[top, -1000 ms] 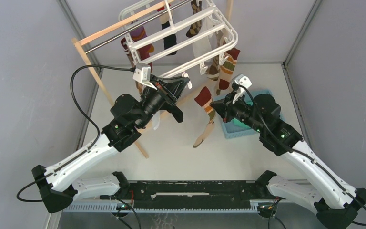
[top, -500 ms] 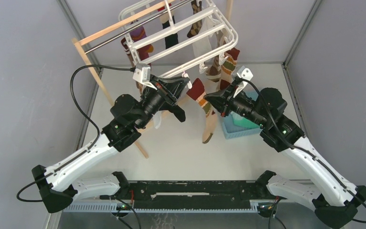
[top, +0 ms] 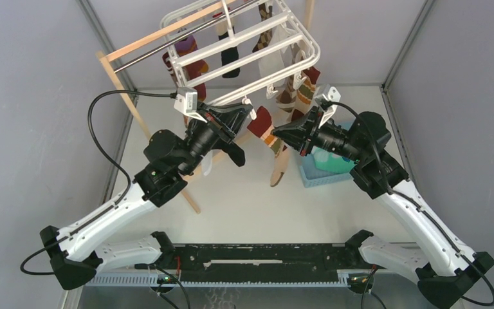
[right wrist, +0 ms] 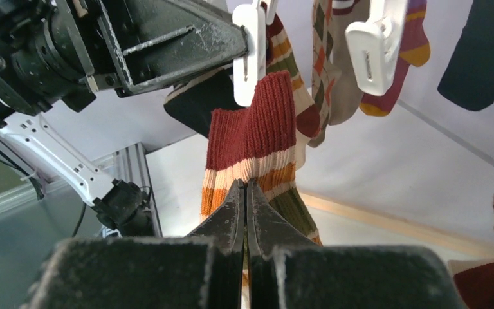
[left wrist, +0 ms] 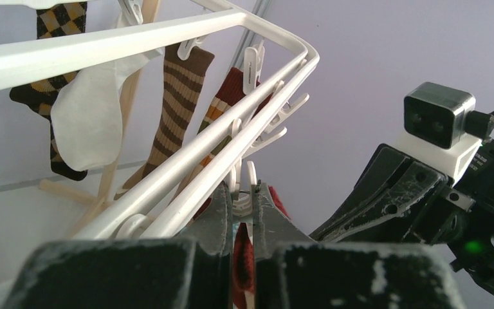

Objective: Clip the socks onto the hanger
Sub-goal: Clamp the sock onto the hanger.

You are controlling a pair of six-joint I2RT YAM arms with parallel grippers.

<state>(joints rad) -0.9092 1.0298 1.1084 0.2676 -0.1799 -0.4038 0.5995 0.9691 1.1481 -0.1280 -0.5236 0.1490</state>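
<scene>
The white hanger (top: 244, 48) hangs from the wooden stand, with several socks clipped on it. My left gripper (top: 249, 112) is shut on one of its white clips (left wrist: 249, 193) at the near edge, fingers squeezing it. My right gripper (top: 278, 132) is shut on the brown and orange striped sock (top: 262, 123) just below its dark red cuff (right wrist: 257, 122). The cuff's top edge meets that clip (right wrist: 252, 51); whether the clip bites it I cannot tell. The sock's foot hangs free below. Something mint-green (top: 329, 161) lies in the blue basket.
The wooden pole stand (top: 148, 135) slants across the left of the table behind my left arm. The blue basket (top: 315, 177) sits under my right arm. Other socks (right wrist: 334, 58) and a free clip (right wrist: 376, 45) dangle close by. Grey walls enclose the back and sides.
My right gripper has carried the striped sock up and to the left, bringing its cuff to the clip. My left gripper has stayed on the clip, shifting slightly.
</scene>
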